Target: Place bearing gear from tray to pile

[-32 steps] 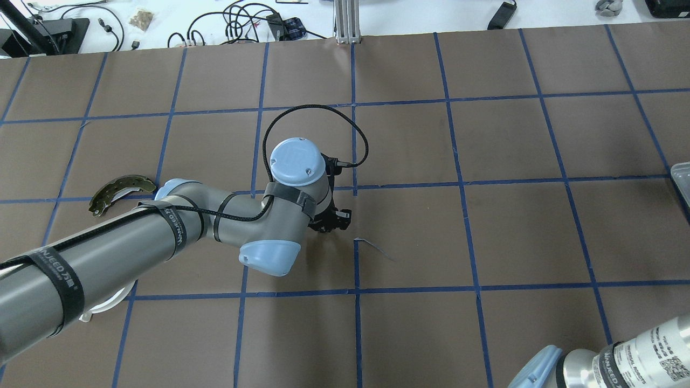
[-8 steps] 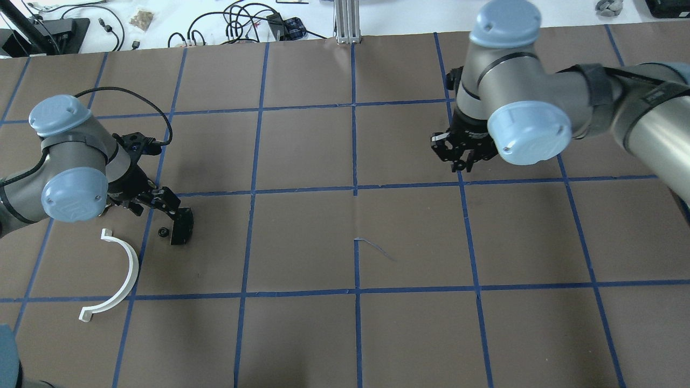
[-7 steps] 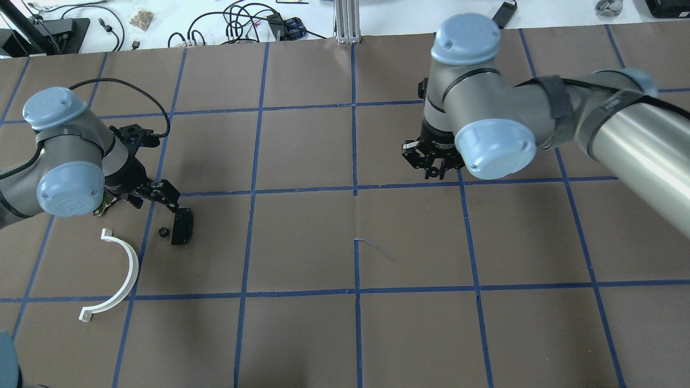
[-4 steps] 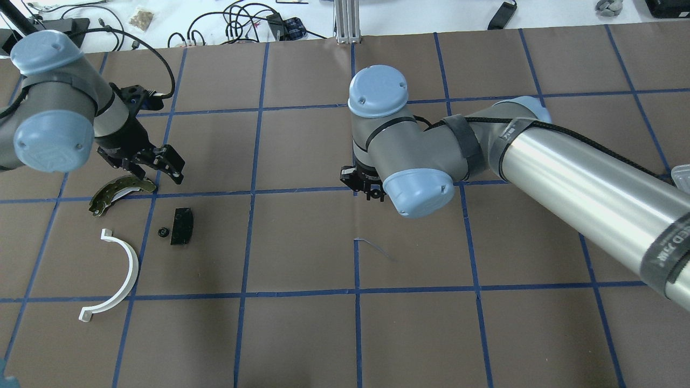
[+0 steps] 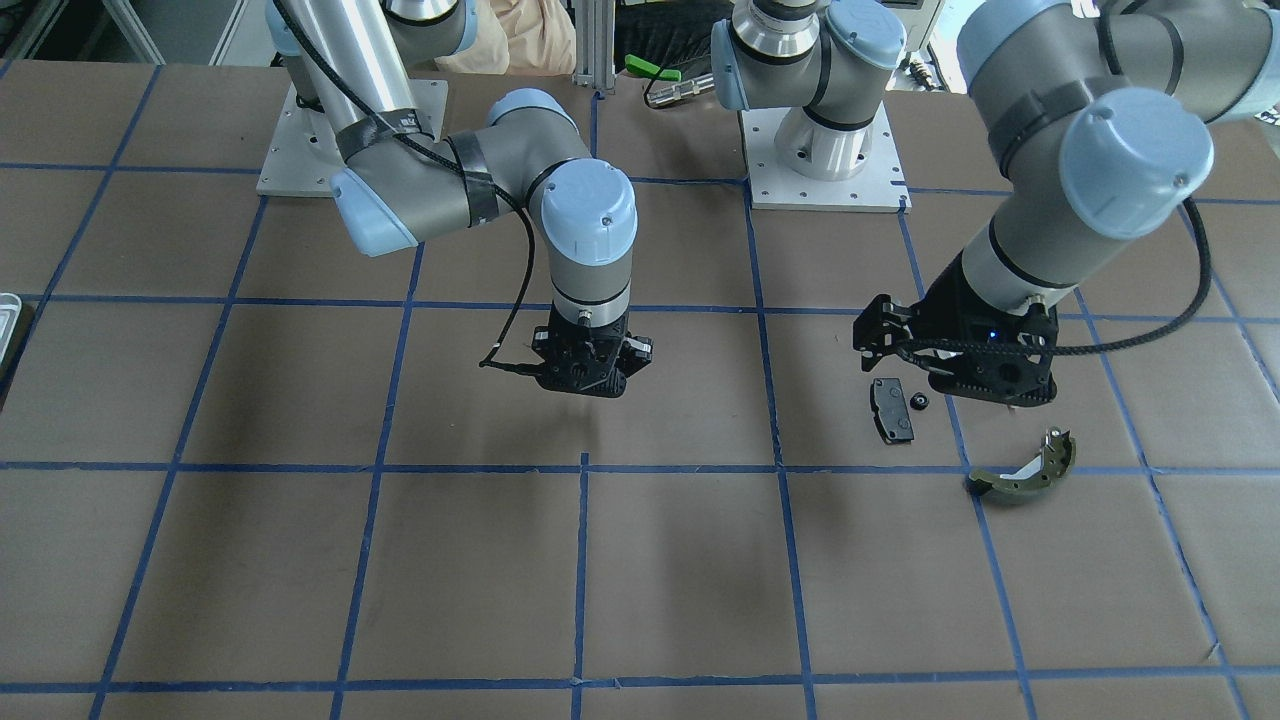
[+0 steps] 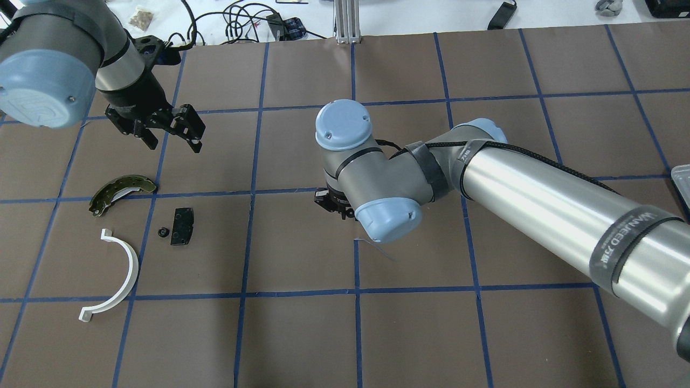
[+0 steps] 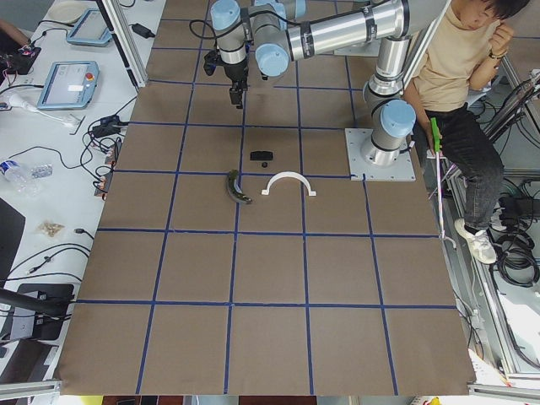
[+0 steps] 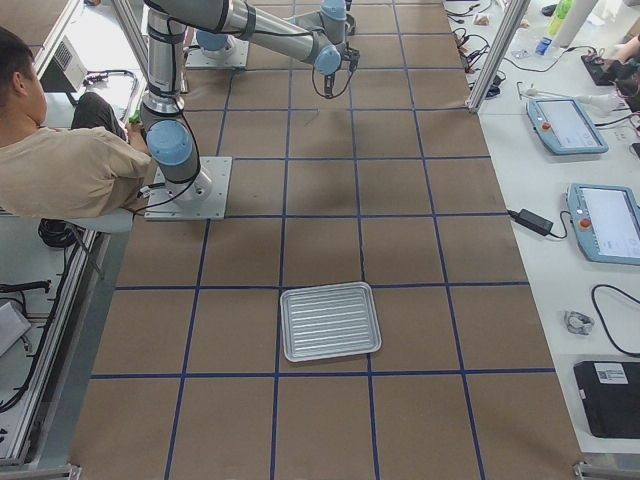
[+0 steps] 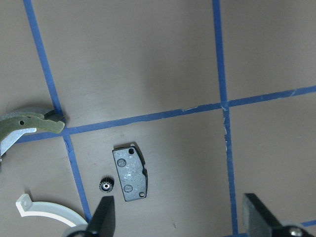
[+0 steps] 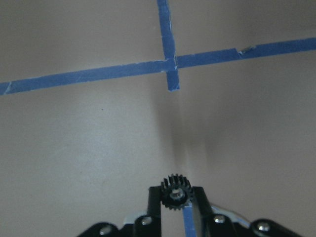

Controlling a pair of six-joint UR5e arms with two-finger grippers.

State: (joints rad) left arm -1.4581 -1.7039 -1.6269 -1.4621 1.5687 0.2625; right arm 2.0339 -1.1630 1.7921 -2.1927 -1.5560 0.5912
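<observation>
Seen from overhead, around the pad (image 6: 181,227): small gear (image 6: 161,232) just beside at 9 o'clock, brake shoe (image 6: 121,192) near at 10, half-ring (image 6: 116,275) at 8, left gripper (image 6: 170,139) at 12. Well apart at 3, right gripper (image 6: 330,200), bearing gear (image 10: 173,192) between its fingertips; tray (image 6: 682,180) farthest at 3.

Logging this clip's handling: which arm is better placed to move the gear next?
Right, probably: the right pincer grips the gear over mid-table, while the left pincer hangs open and empty near the pile.

Brown gridded table (image 6: 409,334): tray (image 8: 330,321), pad (image 6: 181,227), small gear (image 6: 161,232), half-ring (image 6: 134,267), brake shoe (image 6: 121,189).
</observation>
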